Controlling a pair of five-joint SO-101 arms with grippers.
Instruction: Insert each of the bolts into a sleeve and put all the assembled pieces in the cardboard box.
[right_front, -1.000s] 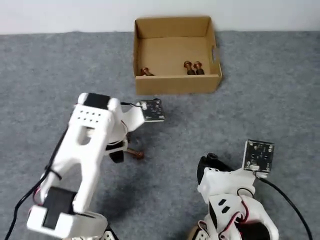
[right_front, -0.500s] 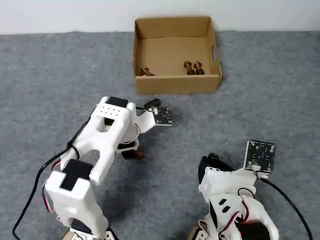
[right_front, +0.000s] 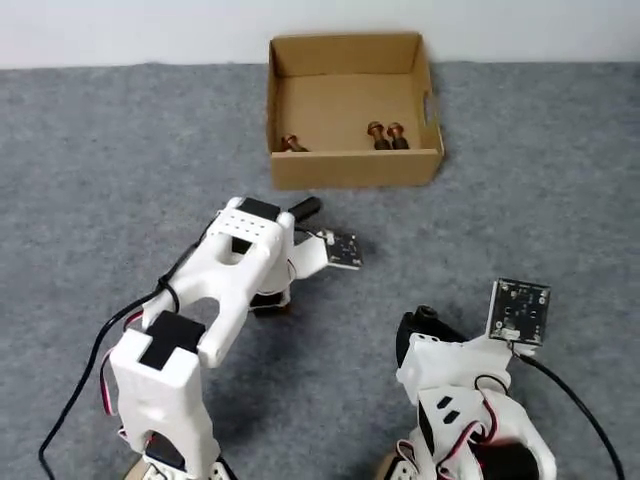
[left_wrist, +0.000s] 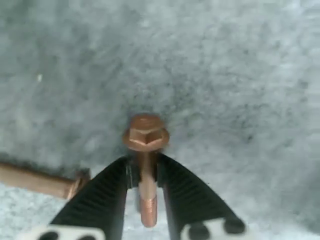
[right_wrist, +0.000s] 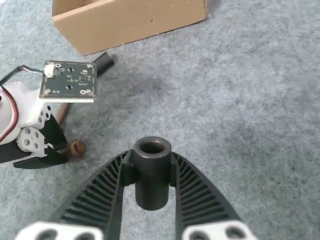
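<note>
2 arms work at a grey table (right_front: 90, 150). Left claw (left_wrist: 144, 168): clenched on the shank of a copper bolt (left_wrist: 146, 136), hex head beyond the fingertips. 2nd bolt (left_wrist: 37, 181): lying on the table just beside the left claw. 2nd sleeve (right_front: 305, 209): black, lying on the table between the left arm and the box (right_front: 350, 168). Box: open, at the table's far edge, holding 3 pieces (right_front: 377, 133), 1 at its left, 2 together at its right. Right claw (right_wrist: 151, 162): grasping a black sleeve (right_wrist: 150, 192), open bore toward the wrist camera, near the table's front right.
</note>
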